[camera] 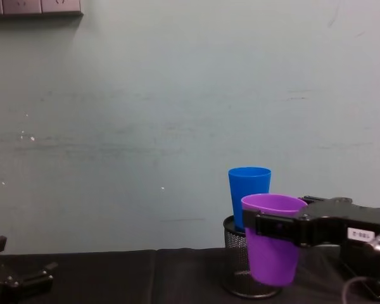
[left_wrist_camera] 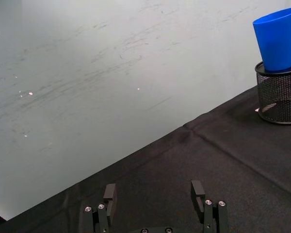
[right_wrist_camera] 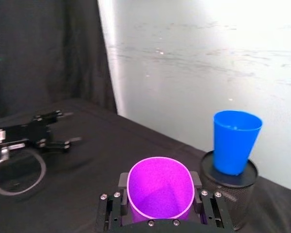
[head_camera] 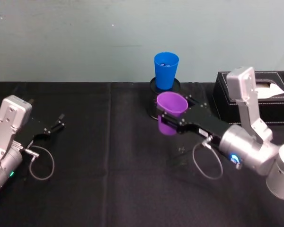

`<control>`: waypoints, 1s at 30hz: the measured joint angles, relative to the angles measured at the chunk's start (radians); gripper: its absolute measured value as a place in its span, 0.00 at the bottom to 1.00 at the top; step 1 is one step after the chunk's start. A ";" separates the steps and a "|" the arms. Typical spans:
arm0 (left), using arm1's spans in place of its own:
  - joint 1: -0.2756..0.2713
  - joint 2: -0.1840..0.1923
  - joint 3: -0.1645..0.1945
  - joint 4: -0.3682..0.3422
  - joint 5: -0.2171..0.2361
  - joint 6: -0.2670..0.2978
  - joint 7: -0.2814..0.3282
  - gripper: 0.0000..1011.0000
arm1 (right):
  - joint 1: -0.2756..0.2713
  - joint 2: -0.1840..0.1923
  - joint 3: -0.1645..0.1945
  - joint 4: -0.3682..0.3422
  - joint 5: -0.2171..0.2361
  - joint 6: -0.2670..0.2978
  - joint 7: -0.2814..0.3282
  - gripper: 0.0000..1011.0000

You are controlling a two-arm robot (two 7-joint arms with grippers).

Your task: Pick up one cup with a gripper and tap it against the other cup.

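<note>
My right gripper [right_wrist_camera: 160, 180] clasps the purple cup [head_camera: 172, 105] just under its wide rim, one finger on each side. I hold it upright in the air, mouth up. The blue cup [head_camera: 166, 70] stands upright atop the mesh holder [right_wrist_camera: 235, 201], just beyond the purple one. The two cups are not touching.

Mesh pen holder [right_wrist_camera: 229, 196] left of black tissue box [head_camera: 255, 101]
</note>
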 joint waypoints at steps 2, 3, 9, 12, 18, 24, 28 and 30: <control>0.000 0.000 0.000 0.000 0.000 0.000 0.000 0.99 | 0.024 -0.018 -0.002 0.038 -0.011 -0.014 -0.008 0.73; 0.000 0.000 0.000 0.000 0.000 0.000 0.000 0.99 | 0.033 -0.026 -0.002 0.053 -0.013 -0.018 -0.009 0.73; 0.000 0.000 0.000 0.000 0.000 0.000 0.000 0.99 | 0.089 -0.068 0.005 0.140 -0.028 -0.044 -0.020 0.73; 0.000 0.000 0.000 0.000 0.000 0.000 0.000 0.99 | 0.111 -0.085 0.007 0.176 -0.033 -0.046 -0.022 0.73; 0.000 0.000 0.000 0.000 0.000 0.000 0.000 0.99 | 0.144 -0.111 0.013 0.233 -0.034 -0.042 -0.021 0.73; 0.000 0.000 0.000 0.000 0.000 0.000 0.000 0.99 | 0.169 -0.130 0.017 0.269 -0.034 -0.038 -0.020 0.73; 0.000 0.000 0.000 0.000 0.000 0.000 0.000 0.99 | 0.181 -0.138 0.019 0.285 -0.036 -0.038 -0.017 0.73; 0.000 0.000 0.000 0.000 0.000 0.000 0.000 0.99 | 0.187 -0.141 0.019 0.292 -0.038 -0.039 -0.016 0.73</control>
